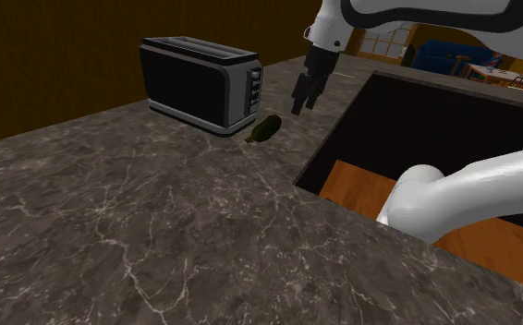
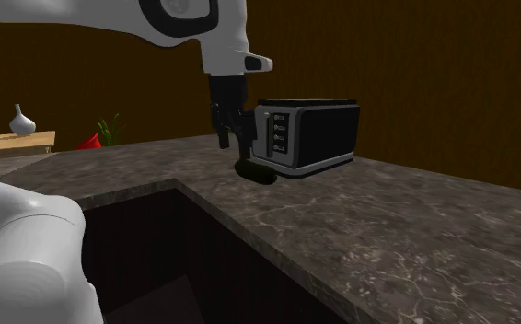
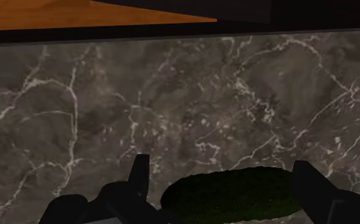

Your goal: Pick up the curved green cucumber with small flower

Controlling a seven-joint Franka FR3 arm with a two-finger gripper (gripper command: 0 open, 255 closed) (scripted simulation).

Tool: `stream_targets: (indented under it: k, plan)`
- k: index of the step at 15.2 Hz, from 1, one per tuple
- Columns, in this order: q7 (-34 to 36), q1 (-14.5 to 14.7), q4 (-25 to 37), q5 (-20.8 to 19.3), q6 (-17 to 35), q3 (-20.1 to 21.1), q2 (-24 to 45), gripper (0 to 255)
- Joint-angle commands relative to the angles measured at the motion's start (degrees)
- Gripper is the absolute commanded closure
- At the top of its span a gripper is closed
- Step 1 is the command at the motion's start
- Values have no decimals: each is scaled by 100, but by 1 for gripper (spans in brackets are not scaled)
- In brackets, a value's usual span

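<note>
A dark green, bumpy cucumber [image 1: 267, 128] lies on the dark marble countertop [image 1: 139, 212], just in front of the toaster's end. In the second exterior view the cucumber [image 2: 256, 172] shows as a dark shape under the hand. My black gripper [image 1: 298, 106] hangs a little above it, toward the sink side, fingers pointing down and open. From the second exterior view the gripper [image 2: 236, 143] hovers directly over the cucumber. In the wrist view the cucumber [image 3: 229, 194] lies lengthwise between the two spread fingers of the gripper [image 3: 222, 167], and neither touches it.
A black and silver toaster [image 1: 200, 83] stands close behind the cucumber, its control end [image 2: 277, 135] near the gripper. A deep dark sink recess [image 1: 417, 129] with an orange-brown floor opens beside the gripper. A white vase [image 2: 22, 120] stands far off.
</note>
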Motion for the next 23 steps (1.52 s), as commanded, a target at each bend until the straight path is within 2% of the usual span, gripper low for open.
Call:
stream_targets:
  k: [1, 5, 9, 10, 19, 20, 23]
  plan:
    - [0, 0, 0, 0, 0, 0, 0, 0]
    - [3679, -917, 160, 472, 201, 1384, 375, 0]
    - [7328, -1929, 852, 633, 246, 2599, 1260, 0]
    - [7723, -2046, 946, 629, 242, 2719, 1374, 0]
    - [7722, -2006, 361, 687, 819, 2798, 1365, 0]
    - [7715, -2006, 352, 688, 822, 2793, 1360, 255]
    - [7718, -2007, 357, 686, 821, 2795, 1365, 255]
